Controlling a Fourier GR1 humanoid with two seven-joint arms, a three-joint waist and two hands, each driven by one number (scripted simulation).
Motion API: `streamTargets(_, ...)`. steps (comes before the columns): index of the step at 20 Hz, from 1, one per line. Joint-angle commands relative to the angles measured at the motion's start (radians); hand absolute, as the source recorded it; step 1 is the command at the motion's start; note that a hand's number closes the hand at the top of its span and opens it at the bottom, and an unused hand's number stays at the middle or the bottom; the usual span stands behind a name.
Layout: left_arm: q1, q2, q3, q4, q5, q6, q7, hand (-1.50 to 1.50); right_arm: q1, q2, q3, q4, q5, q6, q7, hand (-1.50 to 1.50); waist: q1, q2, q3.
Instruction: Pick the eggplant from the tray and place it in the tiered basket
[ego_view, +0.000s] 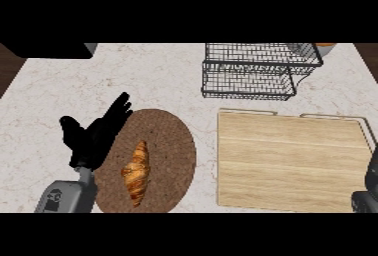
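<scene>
The left hand (92, 135) is open wide, with straight fingers that point up and a little to the right. It holds nothing. It sits over the left edge of a round brown mat (171, 145), and its grey arm (66, 197) comes in from the bottom of the view.

A croissant (136, 172) lies on the mat, just beside the hand. It is long and points up and down.

The wooden tray (295, 165) lies to the right of the mat, with a thin strip of white counter (148, 75) between them. The tray has thin metal handles along its far edge. Its wood top is bare.

The eggplant does not show in this view, so I cannot tell where it is.

The right hand (367, 200) shows only as a dark bit at the right edge, by the tray's near right corner. I cannot tell if it is wide, closed, or holding something.

The tiered basket (251, 70) is made of dark wire and stands at the back, just past the tray's far edge. A strip of counter lies between the two. Something orange (325, 45) peeks out behind the basket's right corner.

The big open spot on the counter is at the back left, between the mat and the basket. A black thing (44, 50) sits at the far left corner. The counter ends at dark brown on the left and right sides.
</scene>
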Motion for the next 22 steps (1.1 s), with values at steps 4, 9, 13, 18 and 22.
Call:
streamTargets(4, -0.015, -0.031, -0.007, 0.02, -0.025, 0.027, -0.006, 0.0, -0.096, 0.041, 0.006, 0.343, 0.045, -0.246, -0.118, 1.5, 0.003, 0.003, 0.0)
streamTargets(9, 0.004, 0.0, 0.009, 0.037, -0.024, -0.012, -0.04, 0.0, -0.083, 0.082, 0.014, 0.492, 0.061, -0.412, -0.222, 1.5, -0.003, 0.002, 0.0)
streamTargets(13, 0.022, -0.001, 0.011, 0.017, -0.001, -0.031, -0.02, 0.0, -0.172, 0.073, -0.06, 0.692, 0.014, -0.497, -0.284, 1.5, 0.007, 0.004, 0.0)
streamTargets(18, -0.034, 0.011, 0.018, 0.015, 0.009, -0.044, 0.0, 0.0, -0.164, 0.193, -0.16, 0.768, -0.116, -0.678, -0.429, -1.5, 0.032, 0.014, 0.001)
streamTargets(22, -0.004, -0.071, -0.049, 0.019, -0.061, 0.031, -0.033, 0.0, -0.235, 0.18, -0.19, 0.899, -0.178, -0.695, -0.584, -1.5, 0.034, 0.017, 0.001)
